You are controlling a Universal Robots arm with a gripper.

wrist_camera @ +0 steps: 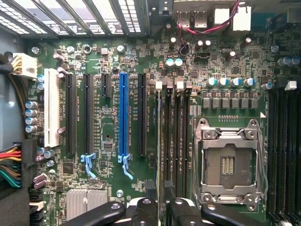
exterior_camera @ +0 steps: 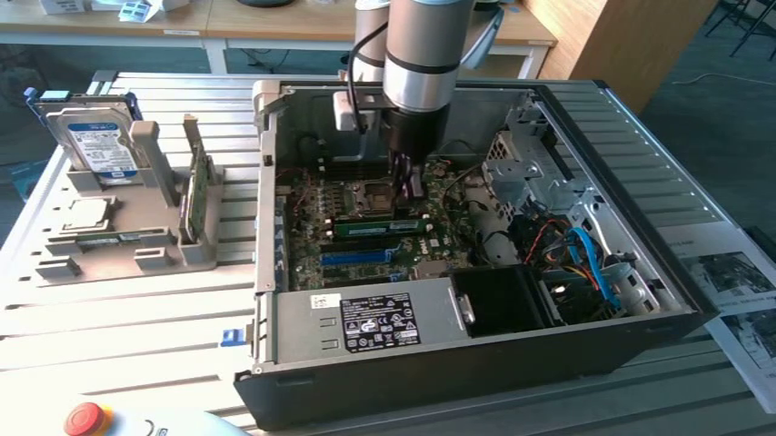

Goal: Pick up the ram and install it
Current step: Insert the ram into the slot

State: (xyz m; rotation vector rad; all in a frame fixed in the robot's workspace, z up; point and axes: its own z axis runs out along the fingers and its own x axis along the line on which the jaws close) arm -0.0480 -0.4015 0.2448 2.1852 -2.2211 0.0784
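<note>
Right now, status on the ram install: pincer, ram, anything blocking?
Pincer low inside the case, over the memory slots. Ram on edge at those slots, beneath it. Blue cables lie apart.

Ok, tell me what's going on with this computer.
A robot arm has its gripper down inside the open computer case, over the memory slots next to the CPU socket. The ram sits edge-up at those slots right under the gripper; whether it is fully seated can't be told.
</note>
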